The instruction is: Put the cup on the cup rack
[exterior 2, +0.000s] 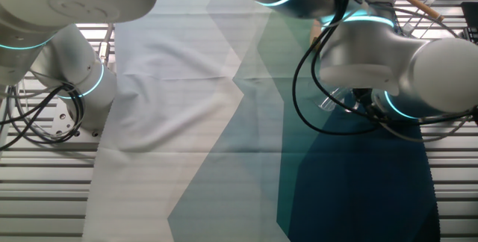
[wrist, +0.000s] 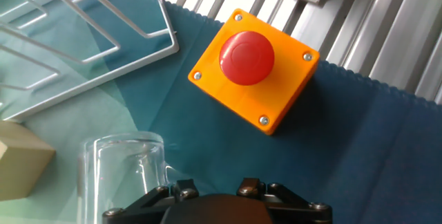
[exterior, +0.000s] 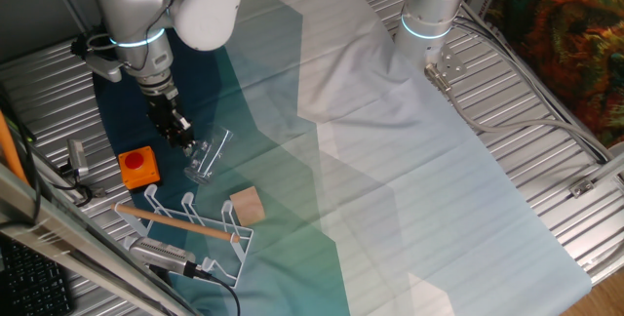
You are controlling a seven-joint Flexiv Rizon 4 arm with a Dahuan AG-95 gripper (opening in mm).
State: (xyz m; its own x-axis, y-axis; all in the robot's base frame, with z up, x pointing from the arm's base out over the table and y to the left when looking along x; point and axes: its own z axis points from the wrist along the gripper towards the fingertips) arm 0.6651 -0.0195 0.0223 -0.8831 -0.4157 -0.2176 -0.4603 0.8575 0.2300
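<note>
The clear cup point(exterior: 211, 154) with its side handle sits on the dark teal cloth, leaning towards the upper right in this view. My gripper point(exterior: 182, 138) is right beside it on its left. In the hand view the cup point(wrist: 123, 172) fills the lower left, just left of my left fingertip point(wrist: 183, 187). The jaws of my gripper point(wrist: 215, 188) stand apart, and only cloth shows between them. The white wire cup rack point(exterior: 185, 223) with its wooden rod lies in front of the cup, and the cup rack point(wrist: 90, 27) also shows at the hand view's upper left.
An orange box with a red button point(exterior: 139, 166) sits left of the cup, close to my gripper, and the same box point(wrist: 252, 68) is ahead in the hand view. A tan wooden block point(exterior: 247, 205) lies at the right end of the rack. A second arm point(exterior: 429, 14) stands at the back.
</note>
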